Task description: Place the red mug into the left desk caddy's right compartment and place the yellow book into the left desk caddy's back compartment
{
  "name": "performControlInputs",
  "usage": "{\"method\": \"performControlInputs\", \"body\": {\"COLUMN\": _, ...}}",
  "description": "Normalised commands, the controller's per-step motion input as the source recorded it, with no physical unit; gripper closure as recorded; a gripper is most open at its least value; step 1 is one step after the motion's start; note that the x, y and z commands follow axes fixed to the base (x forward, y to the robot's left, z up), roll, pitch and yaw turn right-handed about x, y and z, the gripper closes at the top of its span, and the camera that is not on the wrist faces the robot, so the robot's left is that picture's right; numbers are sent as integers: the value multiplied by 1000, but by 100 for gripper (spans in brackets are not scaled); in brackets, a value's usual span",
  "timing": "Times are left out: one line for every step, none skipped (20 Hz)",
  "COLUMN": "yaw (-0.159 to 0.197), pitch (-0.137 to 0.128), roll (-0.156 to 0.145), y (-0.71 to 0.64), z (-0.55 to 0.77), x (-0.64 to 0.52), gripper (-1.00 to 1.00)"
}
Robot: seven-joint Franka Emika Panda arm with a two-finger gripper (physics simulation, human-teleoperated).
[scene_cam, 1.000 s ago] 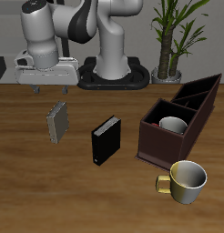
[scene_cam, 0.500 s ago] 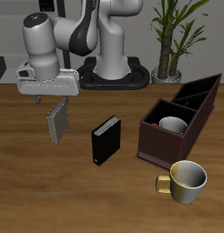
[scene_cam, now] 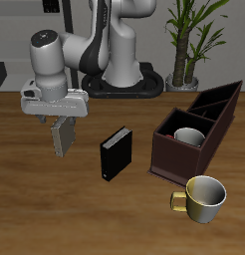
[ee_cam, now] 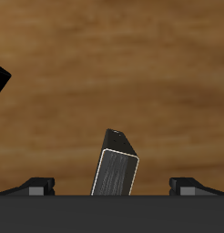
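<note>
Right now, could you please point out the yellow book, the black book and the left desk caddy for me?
yellow book (ee_cam: pixel 117 173): wrist view, on its pale cover.
black book (scene_cam: pixel 116 154): exterior view, on its front cover.
left desk caddy (scene_cam: pixel 184 158): exterior view, on its front wall.

Pretty plain setup: a brown wood-grain table (scene_cam: pixel 35 214) fills most of the scene. A green potted plant (scene_cam: pixel 188 35) sits at the back against a pale wall (scene_cam: pixel 234 40).
</note>
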Motion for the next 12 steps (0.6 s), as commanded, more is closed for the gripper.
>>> {"method": "performControlInputs", "body": {"yaw": -17, "pitch": 30, "roll": -18, "y": -106, "z": -303, "x": 139, "gripper": -100}}
{"method": "performControlInputs", "body": {"yaw": 6, "pitch": 95, "roll": -65, "y": -146, "z": -619, "x": 132, "gripper": 100}}
{"method": "performControlInputs", "body": {"yaw": -58, "pitch": 63, "roll": -47, "y": -83, "z": -366, "x": 114, "gripper": 100}}
{"method": "performControlInputs", "body": {"yaw": 6, "pitch": 61, "roll": 14, "y": 11, "z": -325, "x": 99, "gripper": 100}}
{"method": "performControlInputs", "body": {"yaw": -71, "pitch": 127, "roll": -28, "y": -124, "z": -269, "x": 64, "gripper": 100}}
{"method": "performControlInputs", "body": {"yaw": 5, "pitch": -52, "roll": -16, "y": 107, "z": 28, "x": -56, "gripper": 100}}
{"method": "performControlInputs", "body": {"yaw": 25, "pitch": -16, "roll": 132, "y": 273, "z": -49, "x": -20, "gripper": 100}}
{"method": "performControlInputs", "body": {"yaw": -10, "pitch": -17, "roll": -37, "y": 39, "z": 104, "x": -31, "gripper": 100}}
{"method": "performControlInputs", "body": {"yaw": -73, "pitch": -11, "roll": 16, "y": 193, "z": 201, "x": -71, "gripper": 100}}
{"method": "performControlInputs", "body": {"yaw": 50, "pitch": -38, "roll": 58, "y": 241, "z": 185, "x": 14, "gripper": 100}}
{"method": "performControlInputs", "body": {"yaw": 26, "pitch": -26, "roll": -23, "y": 196, "z": 300, "x": -82, "gripper": 100}}
{"method": "performControlInputs", "body": {"yaw": -38, "pitch": -38, "roll": 36, "y": 157, "z": 229, "x": 59, "gripper": 100}}
